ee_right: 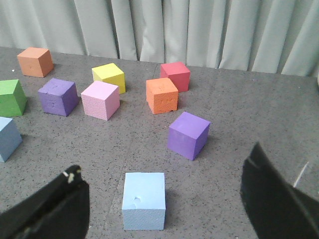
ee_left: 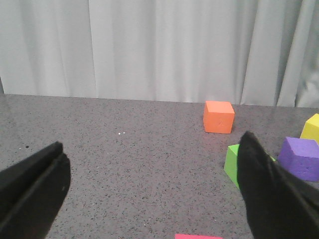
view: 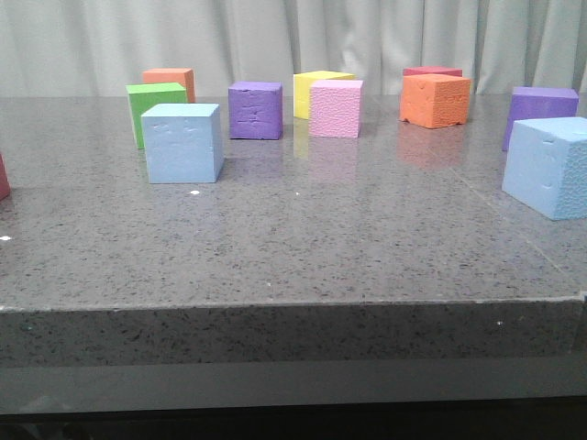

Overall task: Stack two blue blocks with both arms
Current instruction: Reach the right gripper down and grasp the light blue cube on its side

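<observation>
One blue block (view: 183,142) sits at the left of the table, just in front of a green cube (view: 151,99). The other blue block (view: 548,167) rests at the right edge of the front view. In the right wrist view that block (ee_right: 144,199) lies on the table between the spread fingers of my right gripper (ee_right: 165,162), which is open and holds nothing. The left-hand blue block (ee_right: 7,138) shows at that view's edge. My left gripper (ee_left: 152,194) is open over bare table, with no blue block in its view. Neither gripper shows in the front view.
Other cubes stand toward the back: orange (view: 170,82), purple (view: 255,110), yellow (view: 321,90), pink (view: 336,108), a second orange (view: 435,100), red (view: 432,71) and a second purple (view: 541,110). A dark red thing (view: 4,176) pokes in at the left edge.
</observation>
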Motion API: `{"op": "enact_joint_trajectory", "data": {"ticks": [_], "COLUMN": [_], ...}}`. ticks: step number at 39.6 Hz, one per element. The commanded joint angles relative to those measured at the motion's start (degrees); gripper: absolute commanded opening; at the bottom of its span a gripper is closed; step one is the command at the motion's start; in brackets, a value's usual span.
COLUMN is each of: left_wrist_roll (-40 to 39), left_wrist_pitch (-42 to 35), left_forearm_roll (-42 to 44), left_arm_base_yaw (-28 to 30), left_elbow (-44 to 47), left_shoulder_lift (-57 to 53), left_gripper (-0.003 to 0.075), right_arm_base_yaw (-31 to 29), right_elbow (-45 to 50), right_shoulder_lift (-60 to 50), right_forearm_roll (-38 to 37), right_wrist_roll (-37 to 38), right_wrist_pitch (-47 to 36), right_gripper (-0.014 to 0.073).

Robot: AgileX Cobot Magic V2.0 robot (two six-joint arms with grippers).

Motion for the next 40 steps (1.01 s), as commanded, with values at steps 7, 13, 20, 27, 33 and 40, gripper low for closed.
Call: {"op": "enact_joint_trajectory", "data": {"ticks": [7,13,20,27,33,40], "left_wrist_roll": [-0.06,-0.06,-0.06,-0.06,-0.06,-0.06], "left_wrist_pitch": [-5.10,-5.10,-5.10,-5.10,-5.10,-5.10], "left_forearm_roll": [-0.38,-0.38,-0.38,-0.38,-0.38,-0.38], "left_arm_base_yaw": [-0.06,-0.06,-0.06,-0.06,-0.06,-0.06], "left_elbow": [-2.00,-2.00,-2.00,-2.00,-2.00,-2.00], "left_shoulder_lift": [0.38,0.38,0.38,0.38,0.38,0.38], "left_gripper": [0.0672,0.0672,0.0672,0.0672,0.0672,0.0672], "right_arm_base_yaw": [-0.07,-0.07,-0.07,-0.07,-0.07,2.02], "right_elbow": [-2.38,-3.93,-5.40,-6.96,-7.55,-7.55], "right_shoulder_lift": [6.82,14.98,24.96,33.25,38.12,42.80], "right_forearm_roll": [2.42,3.07,3.19,4.29,6.09,6.16], "right_wrist_roll": [-0.49,-0.49,-0.49,-0.49,-0.49,-0.57], "right_wrist_pitch": [-1.40,1.69,3.09,2.42,1.04,-1.16], "right_gripper": [0.0628,0.0628,0.0628,0.0628,0.0628,0.0628]}}
